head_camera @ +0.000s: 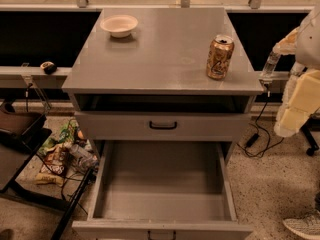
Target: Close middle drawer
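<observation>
Bowl (119, 25) upper left on tabletop (160, 59); middle drawer (162, 189) lower centre, pulled far out; can (220, 57) upper right. End effector (294, 111) at right edge, apart from drawer, open and empty. Likely approach step; next: reach drawer front, push in.

Arm (311, 34) enters at the right edge of the view, white shell, mostly cropped. Gripper (296, 106) hangs below it at mid-height: cream-coloured, pointing down and slightly left, partly cut off by the frame, free in the air.
</observation>
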Controlling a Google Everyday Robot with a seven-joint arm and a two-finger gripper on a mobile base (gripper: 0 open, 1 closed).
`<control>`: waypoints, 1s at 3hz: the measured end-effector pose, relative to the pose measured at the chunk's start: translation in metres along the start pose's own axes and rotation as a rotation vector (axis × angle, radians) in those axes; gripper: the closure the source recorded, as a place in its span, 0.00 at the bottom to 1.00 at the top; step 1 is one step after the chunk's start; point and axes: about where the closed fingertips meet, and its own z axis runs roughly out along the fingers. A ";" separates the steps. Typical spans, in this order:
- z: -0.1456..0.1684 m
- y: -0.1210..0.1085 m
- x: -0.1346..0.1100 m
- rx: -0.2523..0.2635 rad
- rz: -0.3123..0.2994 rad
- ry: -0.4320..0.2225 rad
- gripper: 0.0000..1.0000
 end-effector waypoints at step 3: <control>0.059 0.047 -0.013 0.023 0.082 0.011 0.00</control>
